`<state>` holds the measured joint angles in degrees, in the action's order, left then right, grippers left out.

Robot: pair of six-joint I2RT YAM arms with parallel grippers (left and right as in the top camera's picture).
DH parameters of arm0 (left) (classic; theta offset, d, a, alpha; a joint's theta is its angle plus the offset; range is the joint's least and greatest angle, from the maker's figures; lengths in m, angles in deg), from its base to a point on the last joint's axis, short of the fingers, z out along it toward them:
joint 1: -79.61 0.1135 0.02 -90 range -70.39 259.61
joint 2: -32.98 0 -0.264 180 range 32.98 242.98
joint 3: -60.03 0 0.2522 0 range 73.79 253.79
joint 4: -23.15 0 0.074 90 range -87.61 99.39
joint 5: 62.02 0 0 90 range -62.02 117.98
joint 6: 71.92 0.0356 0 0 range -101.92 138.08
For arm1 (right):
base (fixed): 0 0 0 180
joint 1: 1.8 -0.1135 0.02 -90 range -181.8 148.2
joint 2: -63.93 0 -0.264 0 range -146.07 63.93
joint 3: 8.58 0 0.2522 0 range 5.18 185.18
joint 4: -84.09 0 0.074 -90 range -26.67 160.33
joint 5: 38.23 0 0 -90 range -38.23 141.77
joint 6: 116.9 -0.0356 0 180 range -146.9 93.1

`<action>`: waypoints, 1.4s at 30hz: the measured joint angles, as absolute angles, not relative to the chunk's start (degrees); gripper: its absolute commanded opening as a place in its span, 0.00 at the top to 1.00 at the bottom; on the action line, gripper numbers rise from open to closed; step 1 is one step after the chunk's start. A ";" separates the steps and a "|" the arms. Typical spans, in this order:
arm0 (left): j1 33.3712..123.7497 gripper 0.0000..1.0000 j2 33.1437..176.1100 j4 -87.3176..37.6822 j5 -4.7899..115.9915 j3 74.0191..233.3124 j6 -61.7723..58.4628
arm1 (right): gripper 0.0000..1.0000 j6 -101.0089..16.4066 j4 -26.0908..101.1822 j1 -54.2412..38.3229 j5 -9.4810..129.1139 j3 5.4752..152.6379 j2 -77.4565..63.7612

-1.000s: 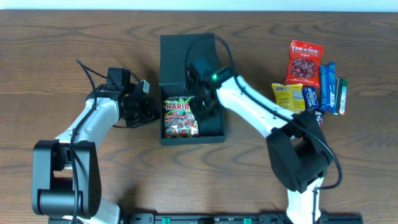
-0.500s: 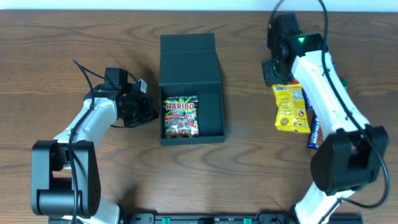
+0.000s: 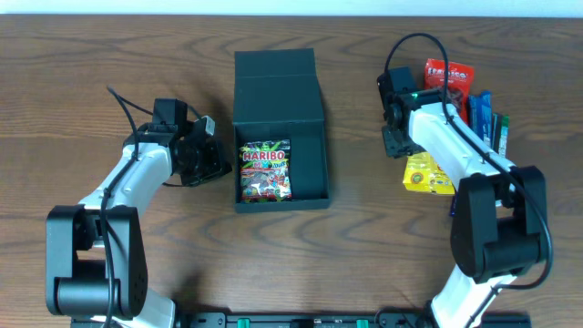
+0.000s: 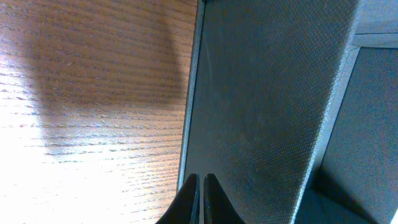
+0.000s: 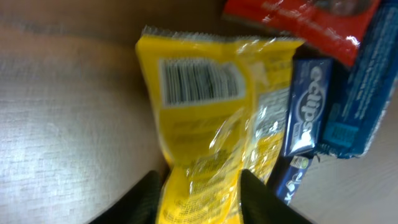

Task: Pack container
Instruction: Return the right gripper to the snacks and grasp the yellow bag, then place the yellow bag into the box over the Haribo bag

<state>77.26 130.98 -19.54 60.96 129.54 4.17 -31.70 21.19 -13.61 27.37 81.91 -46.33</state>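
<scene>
right pincer [image 5: 202,198] astride yellow packet [image 5: 205,124], bare table [image 3: 360,210] between packet and container [image 3: 278,87]

The Haribo bag [image 3: 265,170] lies in the container [image 3: 278,87], snack pile [image 3: 481,118] to its right.

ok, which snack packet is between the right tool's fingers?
The yellow packet with the barcode; the right tool straddles it. The red bag and blue Eclipse pack lie beyond it.
</scene>
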 measured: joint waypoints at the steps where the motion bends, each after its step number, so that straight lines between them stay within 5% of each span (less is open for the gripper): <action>1: 77.26 0.94 130.98 -19.54 60.96 129.54 4.15 | 0.60 -31.72 21.73 -13.61 27.15 81.91 -46.62; 3: 77.26 0.94 130.98 -19.52 60.98 129.54 4.10 | 0.65 -31.63 22.34 -13.61 26.60 81.91 -47.58; 4: 77.26 0.94 130.98 -19.52 60.96 129.54 4.10 | 0.83 -31.26 22.48 -13.61 26.34 81.91 -48.98; 6: 77.26 0.94 130.98 -19.60 60.96 129.54 4.10 | 0.99 -30.74 22.61 -13.61 25.84 81.87 -50.75; 14: 77.26 0.94 130.98 -20.65 60.87 129.69 4.13 | 0.99 -31.15 18.06 -13.74 24.55 85.23 -51.34; 19: 77.33 0.94 131.00 -25.48 57.74 133.73 4.37 | 0.99 -33.78 8.31 -15.62 27.87 101.08 -51.34; 24: 82.11 0.94 131.04 -32.17 53.92 143.72 6.86 | 0.99 -37.78 -0.93 -25.56 29.77 113.71 -51.16; 34: 95.75 0.94 131.04 -35.58 51.73 149.47 10.03 | 0.98 -49.73 -0.23 -45.59 34.36 115.20 -51.38; 42: 95.99 0.94 131.04 -35.56 51.73 149.47 10.68 | 0.98 -52.16 -0.87 -49.59 36.13 122.15 -60.58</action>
<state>95.99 131.04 -35.56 51.73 149.47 10.68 -52.16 -0.87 -49.59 36.13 122.15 -60.58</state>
